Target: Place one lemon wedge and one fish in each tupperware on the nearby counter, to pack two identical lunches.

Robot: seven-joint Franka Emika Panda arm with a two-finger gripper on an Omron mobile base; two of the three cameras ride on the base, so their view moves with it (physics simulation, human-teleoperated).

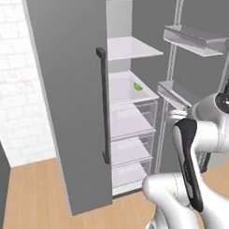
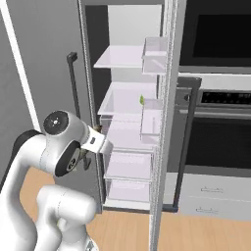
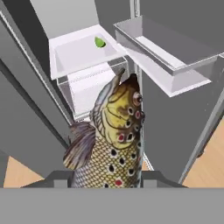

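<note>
Already a fish is pinched in the gripper; in the hand view its spotted body rises from between the two fingertips, head pointing toward the open fridge. The jaws are held partway apart, pressed on the fish's flanks. In the base views the gripper is seen just outside the fridge opening, level with the drawer shelves, and the fish itself is too small there to be made out.

One lemon wedge is seen on a white fridge shelf, toward its back right, well apart from the gripper. It is also caught in the right base view and the hand view.

Handling, judged: the fish is likely light and rigid, slim and tapered, with a smooth rounded body, so slip along its length or twist about the grip is the risk. A hold across the thick mid-body, flanks against the pads, is best; the present grip looks to be about there, behind the fin, with the head and front hanging out, so swinging should be gentle.

The wedge is judged tiny, light, stiff and sloped; it should be taken across its flat cut faces, from above, as the curved rind may squirt out.
</note>
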